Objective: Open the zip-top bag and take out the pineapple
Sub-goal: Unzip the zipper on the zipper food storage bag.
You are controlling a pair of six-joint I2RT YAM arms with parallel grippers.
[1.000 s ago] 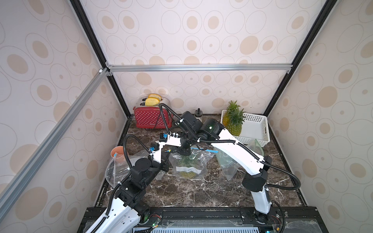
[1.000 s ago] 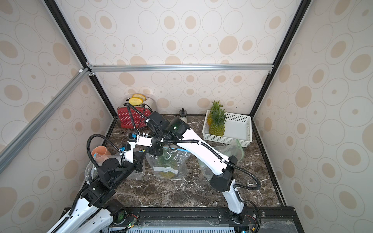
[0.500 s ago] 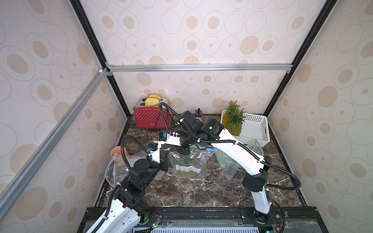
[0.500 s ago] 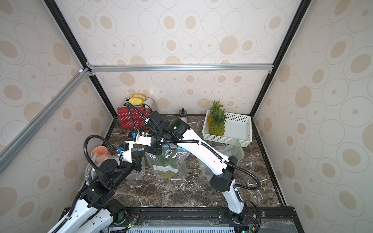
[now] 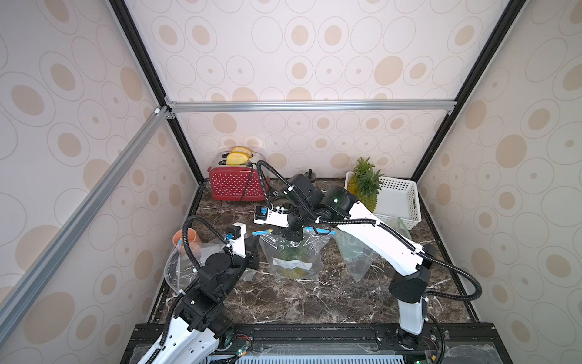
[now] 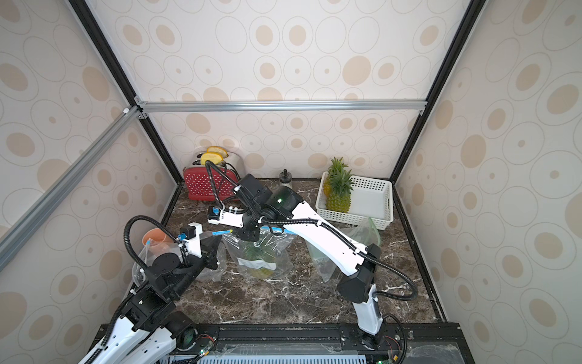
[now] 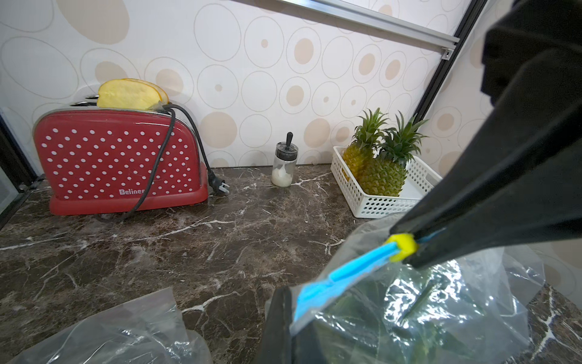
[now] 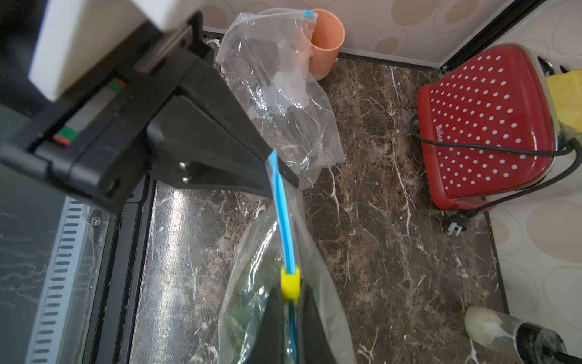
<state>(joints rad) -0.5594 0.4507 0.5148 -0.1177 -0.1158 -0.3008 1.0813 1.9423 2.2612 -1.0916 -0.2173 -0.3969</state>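
The zip-top bag [image 5: 294, 252] stands in the middle of the dark table [image 5: 315, 302]. The pineapple [image 5: 291, 264] is inside it, low down, under both claws. The left gripper [image 8: 277, 175] is pinched tight on one end of the bag's blue strip [image 8: 285, 220]. The right gripper [image 8: 291, 302] is pinched tight on the same strip farther along, right on the little yellow slider [image 8: 289, 283]. The strip runs straight from one claw to the other. Green leaves show through the plastic right below the right gripper. In both top views the right gripper sits over the top middle of the bag, and the left gripper is at its top corner. Two other pineapples [image 5: 365, 186] stand in a white basket [image 5: 396, 201], well apart from the bag.
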